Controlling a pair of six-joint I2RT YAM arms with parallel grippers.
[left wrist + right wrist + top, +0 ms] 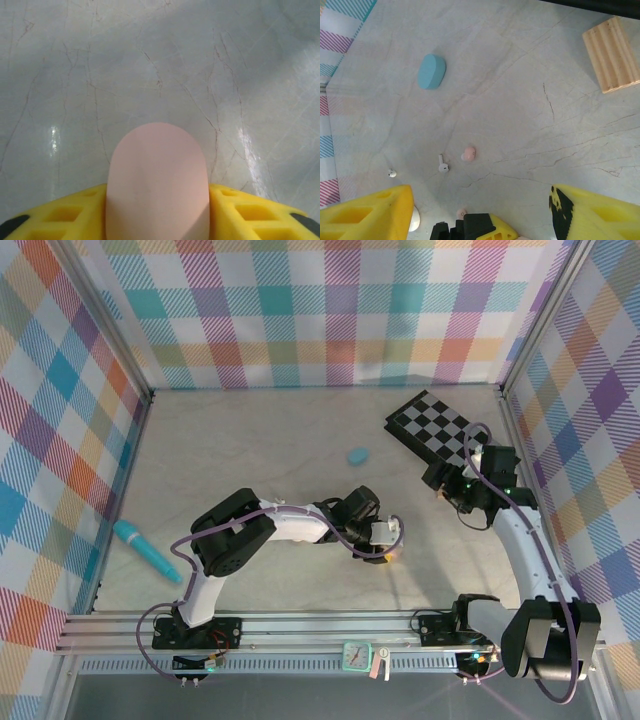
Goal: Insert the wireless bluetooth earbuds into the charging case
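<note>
Low in the left wrist view, the left claw (157, 220) presses its yellow fingers (245, 212) against both sides of a smooth, rounded pink case (157, 165). Over the grey veined table (530, 125) the right claw (480, 195) stands wide apart and holds nothing. Just left of centre in its view lie a small pink earbud (468, 153) and a white stemmed earbud (442, 165). A matte teal oval case (431, 71) sits at the upper left.
</note>
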